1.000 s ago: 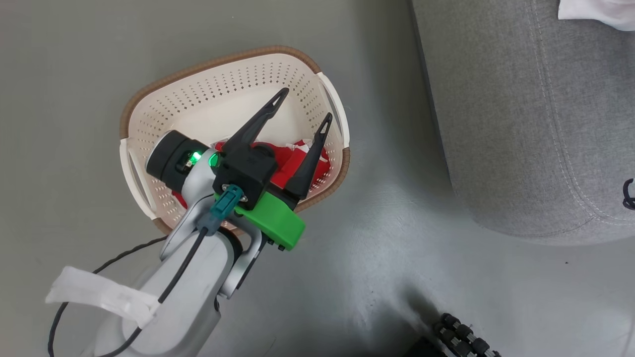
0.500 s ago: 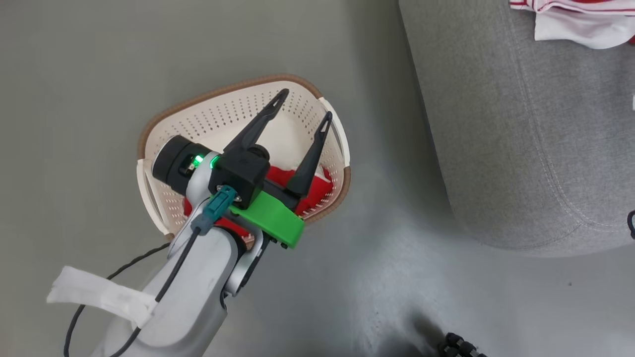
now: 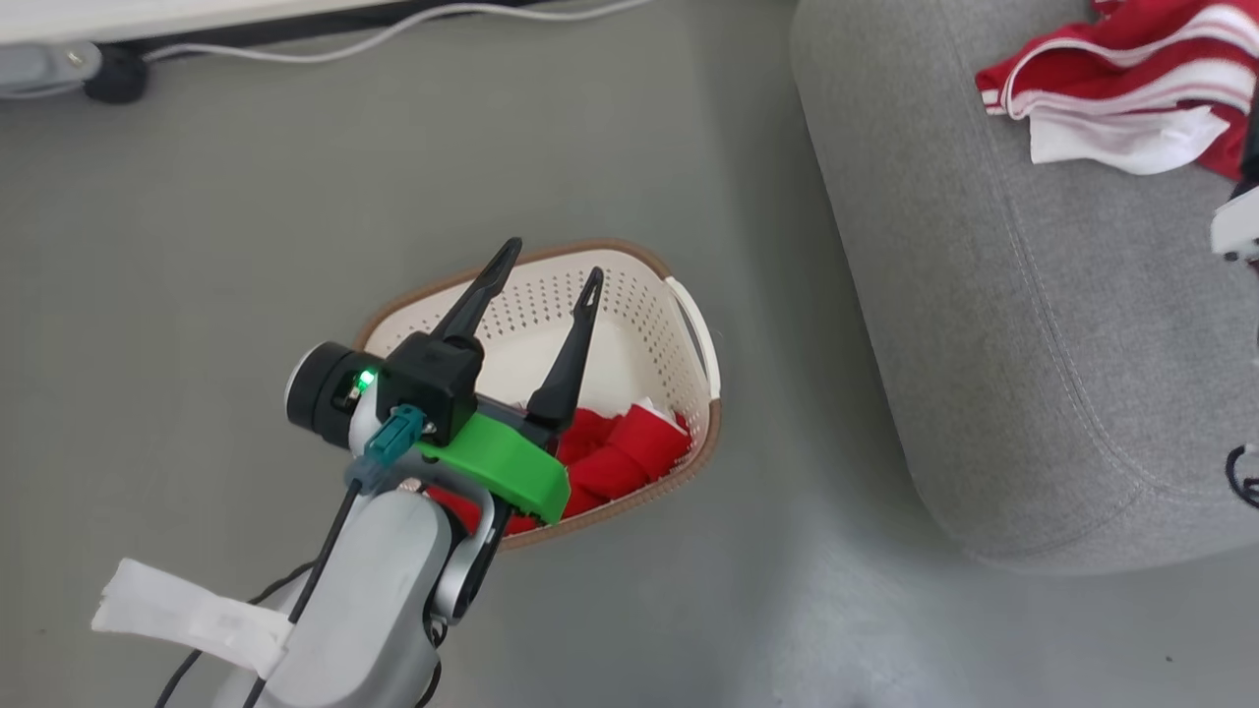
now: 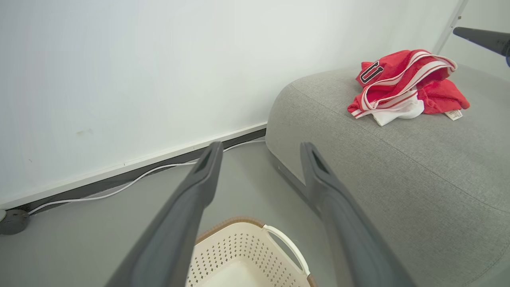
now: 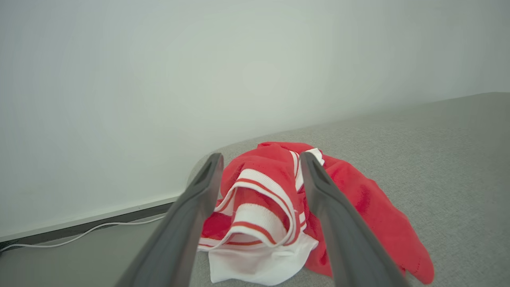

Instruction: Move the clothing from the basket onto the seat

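Note:
The cream perforated basket (image 3: 644, 315) stands on the floor with red clothing (image 3: 629, 452) bunched in its near end. My left gripper (image 3: 553, 262) hovers over the basket, open and holding nothing; its wrist view shows the basket (image 4: 247, 243) below the left gripper (image 4: 261, 149). A red garment with white stripes (image 3: 1121, 88) lies crumpled on the grey seat (image 3: 984, 344). My right gripper (image 5: 259, 159) stands open just short of that garment (image 5: 259, 199), which rests on the seat (image 5: 438, 159). One of its dark fingers (image 4: 482, 40) shows beyond the garment (image 4: 402, 83).
Grey floor separates the basket from the seat's rounded edge. A white cable (image 3: 393, 29) runs along the foot of the white wall (image 4: 119, 79), ending near a dark round fitting (image 3: 118, 84). A white tag (image 3: 187, 615) hangs on my left arm's cable.
The head view has swung, bringing the wall cable and the striped garment on the seat into view. My right gripper has gone from shut to open. The left gripper stays open over the basket.

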Available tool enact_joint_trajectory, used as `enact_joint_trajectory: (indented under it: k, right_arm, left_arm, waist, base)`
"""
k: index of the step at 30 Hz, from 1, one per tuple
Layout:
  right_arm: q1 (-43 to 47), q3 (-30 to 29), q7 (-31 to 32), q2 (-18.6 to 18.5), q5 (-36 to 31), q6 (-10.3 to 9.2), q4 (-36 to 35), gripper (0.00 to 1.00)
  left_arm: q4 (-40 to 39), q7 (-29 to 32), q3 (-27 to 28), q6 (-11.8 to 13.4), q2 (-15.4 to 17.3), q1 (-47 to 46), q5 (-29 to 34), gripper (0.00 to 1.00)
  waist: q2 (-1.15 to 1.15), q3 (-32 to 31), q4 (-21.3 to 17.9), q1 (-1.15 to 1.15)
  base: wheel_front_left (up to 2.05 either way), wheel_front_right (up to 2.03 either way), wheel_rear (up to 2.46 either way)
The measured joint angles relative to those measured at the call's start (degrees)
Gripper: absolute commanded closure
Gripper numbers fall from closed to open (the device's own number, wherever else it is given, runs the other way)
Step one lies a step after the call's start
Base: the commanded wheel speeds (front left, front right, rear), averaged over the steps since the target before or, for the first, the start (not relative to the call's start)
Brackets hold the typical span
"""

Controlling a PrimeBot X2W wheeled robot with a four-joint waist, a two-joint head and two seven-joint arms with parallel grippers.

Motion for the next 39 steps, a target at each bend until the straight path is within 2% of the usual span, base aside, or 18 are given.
enact_joint_trajectory:
  k: [7,18,27,39]
  right_arm:
    - [4.53,4.15,0.0,3.87,-1.62,1.14,-2.16,0.0]
    - [10.54,8.33,0.0,10.38,-2.19,1.4,-3.91,0.0]
    - [15.94,12.35,0.0,14.64,-4.04,1.35,-4.79,0.0]
    - [21.91,14.24,0.0,15.84,-5.55,-0.19,-9.69,0.0]
  left_arm:
    - [2.97,-1.03,2.33,1.0,-0.3,3.23,-2.55,0.0]
    - [5.36,-2.08,7.61,2.59,-0.16,8.51,-4.5,0.0]
    - [5.48,-2.55,13.29,3.45,2.21,14.29,-5.82,0.0]
    - [3.8,-2.56,18.55,4.0,3.93,21.4,-6.17,0.0]
  waist:
    - [0.0,-5.76,2.62,0.0]
    - [0.0,-13.16,6.68,0.0]
    - [0.0,-18.39,8.92,0.0]
    - [0.0,-20.95,8.44,0.0]
  base:
    - [0.0,0.0,0.0]
    - [0.0,0.0,0.0]
    - [0.0,0.0,0.0]
    - [0.0,0.0,0.0]
